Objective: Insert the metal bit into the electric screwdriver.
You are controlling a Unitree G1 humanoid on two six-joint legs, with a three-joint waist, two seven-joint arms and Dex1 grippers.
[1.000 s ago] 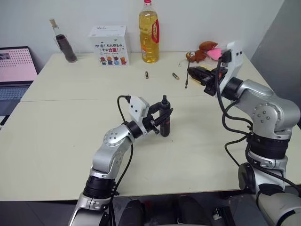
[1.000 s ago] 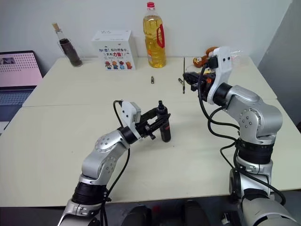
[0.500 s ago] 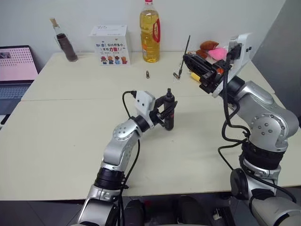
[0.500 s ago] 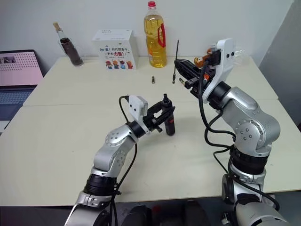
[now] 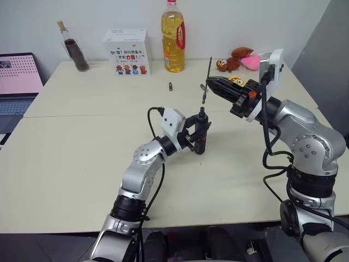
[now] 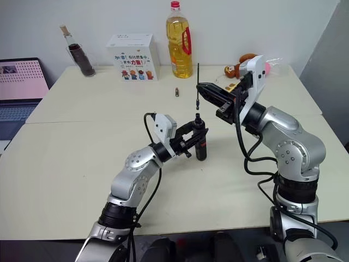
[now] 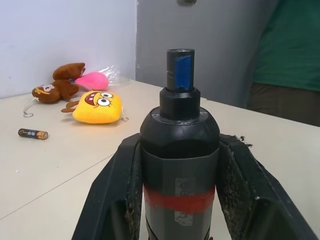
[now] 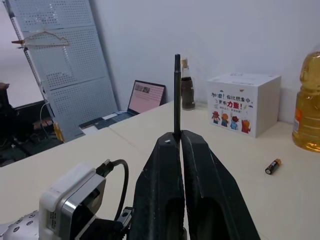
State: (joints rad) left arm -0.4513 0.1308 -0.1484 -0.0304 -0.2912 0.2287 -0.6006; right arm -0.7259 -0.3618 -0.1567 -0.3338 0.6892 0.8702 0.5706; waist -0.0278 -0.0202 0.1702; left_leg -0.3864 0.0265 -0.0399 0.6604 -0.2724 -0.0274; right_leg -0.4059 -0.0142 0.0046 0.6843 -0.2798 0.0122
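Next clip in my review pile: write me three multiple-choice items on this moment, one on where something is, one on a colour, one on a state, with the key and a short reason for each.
1. Where is the metal bit?
A. Lying on the table
B. Pinched upright in the right gripper, above the electric screwdriver
C. Inside the white box

2. What colour is the band around the electric screwdriver's body?
A. Red
B. Green
C. Yellow

3. What is the state of the left gripper?
A. Open and empty
B. Shut on a battery
C. Shut on the electric screwdriver, held upright

Key: 1 B, the thin rod stands between the right gripper's closed fingers over the chuck. 2 A, the left wrist view shows a red band between the pads. 3 C, both fingers press the tool's sides, chuck end up.
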